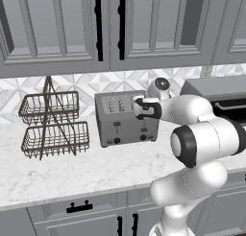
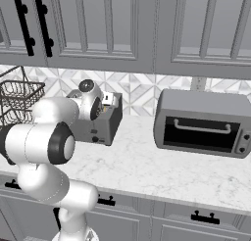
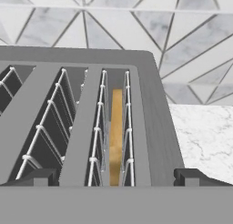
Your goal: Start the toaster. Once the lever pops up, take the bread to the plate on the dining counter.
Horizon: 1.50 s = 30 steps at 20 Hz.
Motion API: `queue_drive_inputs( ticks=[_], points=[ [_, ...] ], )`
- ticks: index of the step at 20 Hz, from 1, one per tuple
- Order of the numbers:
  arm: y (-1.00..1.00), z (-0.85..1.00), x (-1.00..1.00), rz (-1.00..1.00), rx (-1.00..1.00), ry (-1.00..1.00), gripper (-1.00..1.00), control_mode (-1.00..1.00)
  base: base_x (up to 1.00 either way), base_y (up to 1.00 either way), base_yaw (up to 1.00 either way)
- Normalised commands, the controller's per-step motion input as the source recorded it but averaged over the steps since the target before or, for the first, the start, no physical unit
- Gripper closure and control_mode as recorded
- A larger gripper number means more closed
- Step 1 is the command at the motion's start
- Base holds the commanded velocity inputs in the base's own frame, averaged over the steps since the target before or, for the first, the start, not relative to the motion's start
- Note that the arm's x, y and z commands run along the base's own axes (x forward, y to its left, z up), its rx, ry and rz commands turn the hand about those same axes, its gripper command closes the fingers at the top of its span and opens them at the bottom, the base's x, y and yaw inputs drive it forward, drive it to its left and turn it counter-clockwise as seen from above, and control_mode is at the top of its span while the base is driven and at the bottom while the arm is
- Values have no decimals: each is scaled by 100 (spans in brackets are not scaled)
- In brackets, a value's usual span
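Gripper (image 3: 116,175) spread wide, holding nothing, poised above the toaster (image 3: 150,104) – the bread (image 3: 116,132) stands on edge in the slot straight ahead, between the fingertips. Likely light, crumbly – pinch the exposed top crust gently across its thin faces

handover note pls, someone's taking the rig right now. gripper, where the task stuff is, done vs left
Gripper: open, empty, poised right above the toaster, fingers straddling the rightmost slot.
Toaster: on the kitchen counter against the backsplash, between the wire basket rack and the toaster oven.
Bread: standing on edge deep in that rightmost slot, between the wire guides.
Done: arm is positioned over the bread. Can't tell from the frames whether the lever has been pressed or has popped.
Left: confirm the toast cycle, grip the bread, lift it out, drive to the dining counter and put it on the plate.
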Motion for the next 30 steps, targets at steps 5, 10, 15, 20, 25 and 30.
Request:
queue_drive_inputs(
  ticks=[5,10,15,20,25,30],
  points=[
    [0,0,0,0,0,0,-100,-100,0,0,0],
    [0,0,0,0,0,0,-100,-100,0,0,0],
    [0,0,0,0,0,0,-100,-100,0,0,0],
    [0,0,0,0,0,0,-100,-100,0,0,0],
    [0,0,0,0,0,0,-100,-100,0,0,0],
    [0,0,0,0,0,0,-100,-100,0,0,0]
  ],
)
